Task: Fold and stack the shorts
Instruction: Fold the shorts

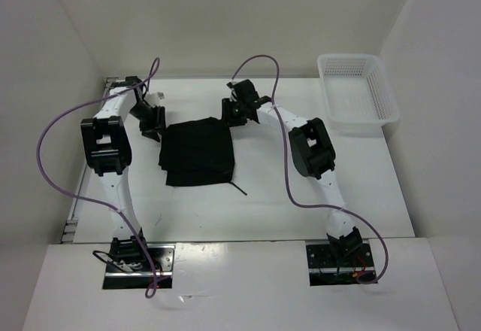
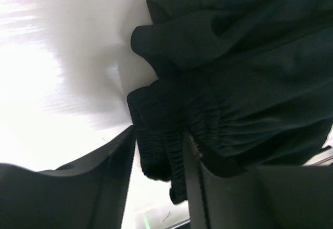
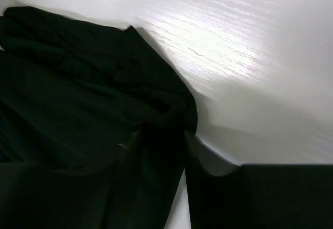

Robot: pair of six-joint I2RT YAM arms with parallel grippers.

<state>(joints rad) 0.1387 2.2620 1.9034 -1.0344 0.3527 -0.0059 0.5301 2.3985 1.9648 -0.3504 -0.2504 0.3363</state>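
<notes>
1. On the desk's left half, the shorts [image 1: 198,154] lie folded square, drawstring [image 1: 239,189] trailing near right.
2. Left jaws clamp the waistband [image 2: 171,151] at the far left corner.
3. Right jaws straddle the far right corner; clamped or not, I cannot tell.

A white table [image 1: 255,211] stands in a plain white booth — a back wall [image 1: 225,22] behind it, a left wall [image 1: 37,83] and a right wall [image 1: 443,83] beside it, all bare and matte. A pale ledge [image 1: 240,293] runs along the table's near edge. The light is even and soft. Up and left of the left fingers [image 2: 78,198] the tabletop glares to pure white, with a grey shadow beside the glare. Above the right fingers [image 3: 260,198] a bright streak shows fine grain — further right the surface dims to grey.
</notes>
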